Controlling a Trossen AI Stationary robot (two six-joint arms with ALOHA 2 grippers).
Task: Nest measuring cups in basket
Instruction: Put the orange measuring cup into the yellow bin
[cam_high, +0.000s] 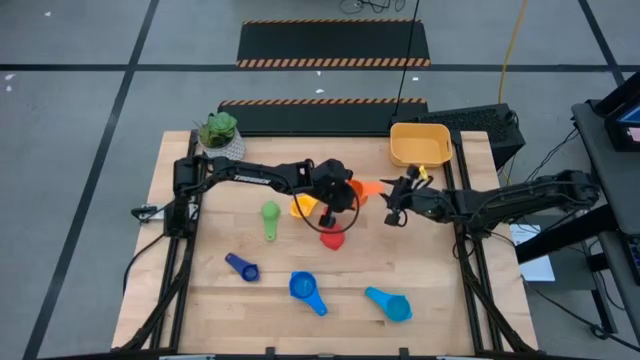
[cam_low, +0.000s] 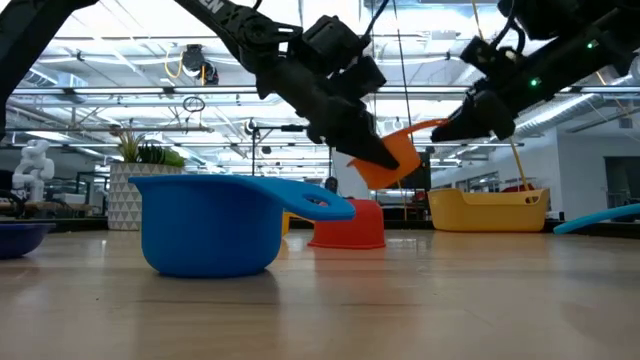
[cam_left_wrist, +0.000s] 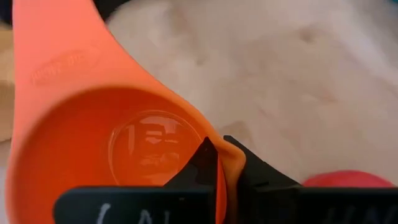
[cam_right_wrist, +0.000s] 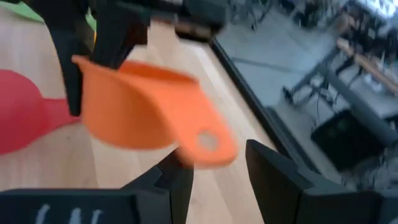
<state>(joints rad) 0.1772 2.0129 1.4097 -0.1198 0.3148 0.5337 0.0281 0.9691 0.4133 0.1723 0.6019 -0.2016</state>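
Two arms meet over the middle of my counter (cam_high: 300, 310), and the yellow basket (cam_high: 420, 146) sits empty at the far right corner. My left tool (cam_high: 345, 195) is clamped tight on the rim of the orange cup (cam_low: 392, 160), holding it clear above the wood with its handle pointing toward the right arm. My right tool (cam_right_wrist: 217, 171) stands spread just short of that handle, one finger either side of the tip, nothing gripped. I judge this to be a hand-over in progress: the orange cup is going across so the right arm can carry it to the basket. Next I need the right tool to slide forward, pinch the flat handle squarely, and only then let the left release. The red cup (cam_high: 332, 238) lies below them, the yellow cup (cam_high: 300, 207) and green cup (cam_high: 270, 217) just beside, and three blue cups (cam_high: 305, 290) wait along the near edge.
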